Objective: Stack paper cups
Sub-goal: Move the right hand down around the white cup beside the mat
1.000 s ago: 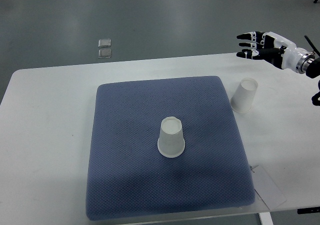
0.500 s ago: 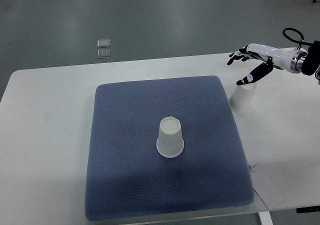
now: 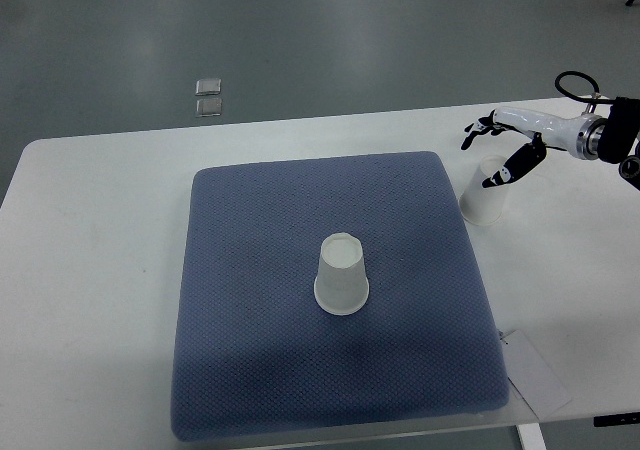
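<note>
One white paper cup (image 3: 342,275) stands upside down near the middle of the blue mat (image 3: 250,300). A second white cup (image 3: 486,193) stands upside down on the white table just off the mat's right edge. My right hand (image 3: 492,150) reaches in from the right and hovers over this second cup, its fingers spread around the cup's top without closing on it. The thumb reaches across in front of the cup. My left arm does not show.
The white table (image 3: 90,270) carries the mat. A sheet of paper (image 3: 535,375) lies at the table's front right corner. Two small clear squares (image 3: 209,96) lie on the grey floor beyond the table.
My right hand has come down and toward the cup on the table, turning from a flat pose above the table's far edge to fingers spread over the cup's top.
</note>
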